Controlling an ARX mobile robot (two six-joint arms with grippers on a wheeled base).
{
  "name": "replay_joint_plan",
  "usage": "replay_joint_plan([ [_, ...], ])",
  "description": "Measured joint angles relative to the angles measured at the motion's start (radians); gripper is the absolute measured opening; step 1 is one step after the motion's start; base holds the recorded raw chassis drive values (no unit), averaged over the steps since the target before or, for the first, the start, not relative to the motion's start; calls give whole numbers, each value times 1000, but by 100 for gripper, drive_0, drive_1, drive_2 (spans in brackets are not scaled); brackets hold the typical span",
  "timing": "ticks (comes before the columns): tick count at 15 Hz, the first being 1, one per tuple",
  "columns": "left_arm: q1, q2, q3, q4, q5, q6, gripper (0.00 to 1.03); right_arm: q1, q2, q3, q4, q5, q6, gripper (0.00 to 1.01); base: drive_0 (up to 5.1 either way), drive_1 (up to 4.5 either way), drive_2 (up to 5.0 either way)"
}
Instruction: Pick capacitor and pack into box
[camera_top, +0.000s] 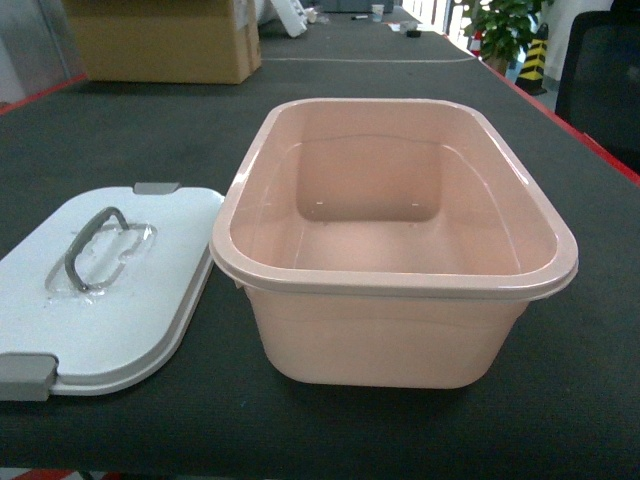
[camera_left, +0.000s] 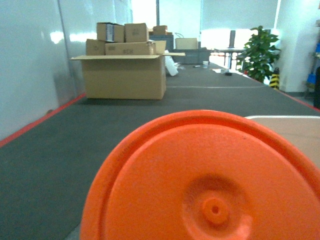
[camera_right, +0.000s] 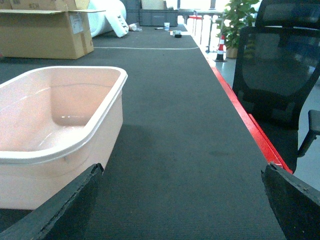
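The right gripper (camera_right: 181, 200) shows only in its own wrist view, as two black finger tips at the bottom corners of the picture, one (camera_right: 60, 207) low on the left and the other low on the right, standing far apart with bare dark mat between them and nothing held. The left gripper's fingers do not appear in any view, but they are spread a little under halfway; its wrist camera is nearly filled by the round end face of an orange cylinder, the capacitor (camera_left: 210, 185), seen head-on and very close, with a raised rim and a small nub at the centre of a shallow dimple. It is most likely gripped, and its printed side is hidden. In the head view the pale pink rounded-rectangular plastic tub (camera_top: 395, 290) stands open and upright on the dark grey matted table (camera_top: 300, 110), its inside bare and glossy. Just left of it, with its near edge close to the tub's rim, the white plastic lid (camera_top: 150, 300) lies flat with grey latches at its ends and a grey handle in a clear recess. A brown cardboard carton (camera_top: 160, 40) sits well behind at the table's far left, a potted green plant (camera_top: 505, 30) at far right, and a black mesh office chair (camera_right: 277, 75) beside the table's red edge.
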Motion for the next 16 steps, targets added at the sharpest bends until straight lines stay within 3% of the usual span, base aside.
replay_joint_plan([
  [1,-58,254,111,196,-21,2,43,0,0,0,0,0,0,98,0,0,0],
  [2,-116,449,266,317,-38,3,43,0,0,0,0,0,0,98,0,0,0],
  [4,-231,742,518,241,-64,-2,43,0,0,0,0,0,0,98,0,0,0],
  [7,-334,1009,835,92,-73,-30,43,0,0,0,0,0,0,98,0,0,0],
  [9,-354,1091,966,75,-47,-62,60,0,0,0,0,0,0,98,0,0,0],
  [12,-349,1096,961,71,-50,-68,97,0,0,0,0,0,0,98,0,0,0],
  [14,-346,1096,961,68,-50,-70,98,0,0,0,0,0,0,98,0,0,0],
  [16,-307,1057,914,57,59,-79,98,0,0,0,0,0,0,98,0,0,0],
])
